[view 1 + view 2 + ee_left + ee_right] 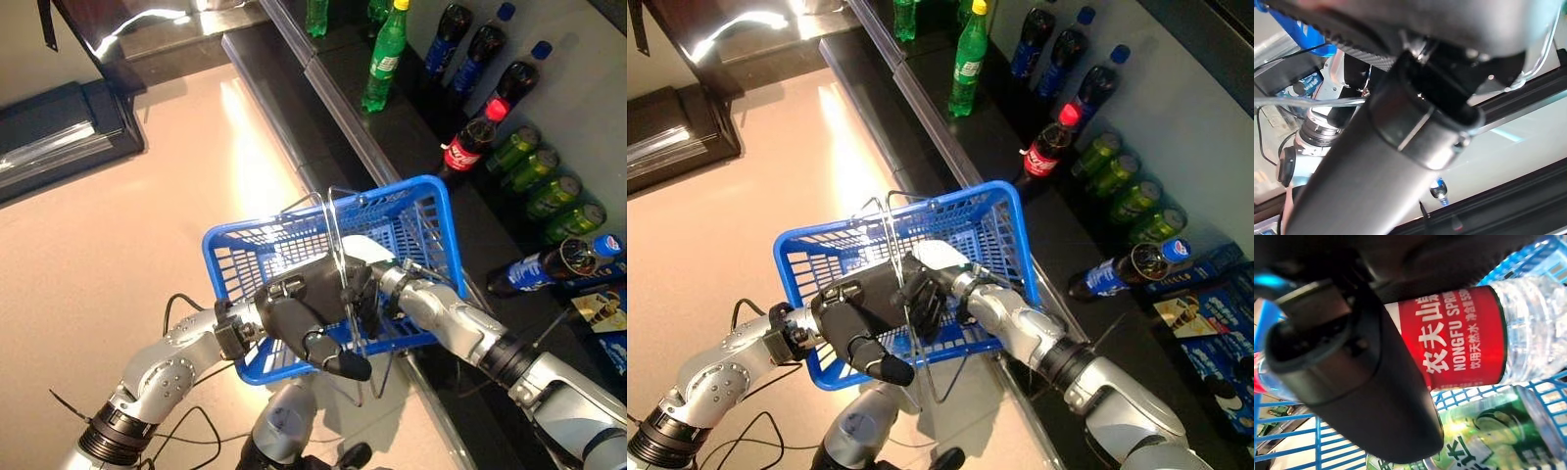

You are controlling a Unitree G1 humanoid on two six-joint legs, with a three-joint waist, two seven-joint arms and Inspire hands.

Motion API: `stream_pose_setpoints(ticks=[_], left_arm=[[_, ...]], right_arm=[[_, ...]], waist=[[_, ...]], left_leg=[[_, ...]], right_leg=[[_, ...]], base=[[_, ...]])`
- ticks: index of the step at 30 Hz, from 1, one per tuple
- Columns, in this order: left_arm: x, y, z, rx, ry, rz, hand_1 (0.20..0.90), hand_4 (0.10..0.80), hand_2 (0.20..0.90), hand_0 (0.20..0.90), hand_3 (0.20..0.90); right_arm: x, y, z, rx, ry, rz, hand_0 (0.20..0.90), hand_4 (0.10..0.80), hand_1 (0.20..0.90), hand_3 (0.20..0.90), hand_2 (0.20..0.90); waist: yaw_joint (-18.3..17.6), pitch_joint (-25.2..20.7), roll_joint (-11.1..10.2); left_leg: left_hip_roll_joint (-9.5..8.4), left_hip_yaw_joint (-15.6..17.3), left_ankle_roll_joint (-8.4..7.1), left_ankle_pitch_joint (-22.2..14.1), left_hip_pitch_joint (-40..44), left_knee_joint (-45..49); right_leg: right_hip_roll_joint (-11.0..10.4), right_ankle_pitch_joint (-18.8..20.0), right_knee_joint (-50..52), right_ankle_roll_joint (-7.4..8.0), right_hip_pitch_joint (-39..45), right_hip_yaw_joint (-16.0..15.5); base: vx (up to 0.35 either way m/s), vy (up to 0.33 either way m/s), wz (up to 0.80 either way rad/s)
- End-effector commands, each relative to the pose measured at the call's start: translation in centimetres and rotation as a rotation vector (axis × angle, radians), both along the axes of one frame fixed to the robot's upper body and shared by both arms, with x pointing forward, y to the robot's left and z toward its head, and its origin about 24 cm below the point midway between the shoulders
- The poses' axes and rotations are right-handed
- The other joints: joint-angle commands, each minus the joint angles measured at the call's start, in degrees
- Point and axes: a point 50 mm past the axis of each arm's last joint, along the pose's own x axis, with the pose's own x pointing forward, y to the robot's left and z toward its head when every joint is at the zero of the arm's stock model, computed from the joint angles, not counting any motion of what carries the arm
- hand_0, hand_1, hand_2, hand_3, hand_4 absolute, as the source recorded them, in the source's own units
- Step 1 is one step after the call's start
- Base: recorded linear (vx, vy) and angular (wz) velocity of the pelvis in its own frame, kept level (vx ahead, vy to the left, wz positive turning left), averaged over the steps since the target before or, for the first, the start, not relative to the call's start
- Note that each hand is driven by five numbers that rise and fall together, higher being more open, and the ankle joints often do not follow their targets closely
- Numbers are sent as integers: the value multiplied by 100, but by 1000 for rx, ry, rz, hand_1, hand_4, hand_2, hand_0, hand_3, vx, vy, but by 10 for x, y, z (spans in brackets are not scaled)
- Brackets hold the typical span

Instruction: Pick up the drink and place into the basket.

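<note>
The drink, a clear water bottle with a red label (1459,333), is sitting in the right hand (1352,382), whose thumb and fingers are wrapping around it, and it is already hanging inside the blue basket (431,211), with the blue mesh showing behind and beneath it. Just under the bottle a green can (1484,431) is lying on the basket floor, so the bottle looks to be hovering close above the load, though whether the two are touching I cannot tell. From the head views the right hand (926,294) is reaching down past the rim into the basket, while the left hand (309,318) is curling around the basket's wire handle (338,245) and holding the whole thing up off the floor. Off to the right, right beside the basket, a dark shelf (392,137) is carrying rows of soda bottles (470,142) and more green cans (549,186). By my reckoning the pick is done and the carry is nearly finished; what is left is lowering the bottle to rest, letting the fingers go, and drawing the right hand out without snagging the handle.
</note>
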Motion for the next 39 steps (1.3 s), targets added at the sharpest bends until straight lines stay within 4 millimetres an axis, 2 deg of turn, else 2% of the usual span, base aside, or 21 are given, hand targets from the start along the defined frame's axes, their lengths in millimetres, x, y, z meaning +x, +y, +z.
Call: stream_pose_setpoints(ticks=[1, 13, 14, 15, 16, 17, 18, 39], left_arm=[[-41, -46, 58, -399, -286, -434, 300, 100, 300, 300, 200], [-43, -49, 58, -398, -291, -487, 300, 100, 300, 300, 200], [-44, -50, 58, -397, -290, -492, 300, 100, 300, 300, 200], [-45, -51, 58, -398, -289, -494, 300, 100, 300, 300, 200], [-45, -51, 58, -398, -289, -495, 300, 100, 300, 300, 200], [-45, -51, 58, -398, -289, -498, 300, 100, 300, 300, 200], [-45, -51, 58, -399, -290, -501, 300, 100, 300, 300, 200], [-45, -52, 60, -399, -287, -468, 300, 100, 300, 300, 200]], right_arm=[[-2, 40, 2, 5, -46, 119, 300, 100, 300, 200, 300], [8, 37, -17, -46, 5, 19, 300, 100, 300, 200, 300], [8, 37, -20, -51, 13, 4, 486, 317, 486, 417, 486], [9, 37, -21, -51, 16, -3, 615, 468, 615, 568, 615], [9, 37, -22, -51, 17, -5, 695, 561, 695, 661, 695], [9, 37, -23, -53, 20, -11, 749, 624, 749, 724, 749], [9, 36, -26, -54, 25, -18, 900, 800, 900, 900, 900], [5, 36, -38, -37, 56, -58, 900, 800, 900, 900, 900]], waist=[[8, -2027, -34], [122, -2067, -15], [133, -2075, -22], [138, -2078, -19], [140, -2078, -19], [145, -2077, -19], [148, -2077, -19], [116, -2102, -40]], left_leg=[[234, -374, -206, -618, 568, -290], [188, -493, -194, -601, 547, -290], [181, -505, -191, -597, 544, -290], [176, -510, -190, -592, 543, -290], [175, -511, -188, -592, 543, -290], [173, -514, -184, -590, 543, -290], [171, -515, -179, -586, 541, -290], [174, -454, -161, -569, 536, -290]], right_leg=[[173, 362, 12, -228, -235, -138], [173, 363, 22, -225, -218, -217], [181, 363, 17, -230, -214, -219], [186, 363, 20, -231, -213, -221], [186, 363, 22, -231, -214, -221], [189, 360, 27, -232, -215, -222], [193, 356, 34, -236, -218, -216], [223, 363, 48, -247, -255, -179]], base=[[0, 0, 0], [4, 4, 3], [8, 6, 10], [7, 5, 7], [4, 8, 3], [0, 0, 0], [0, 0, 0], [0, 0, 0]])
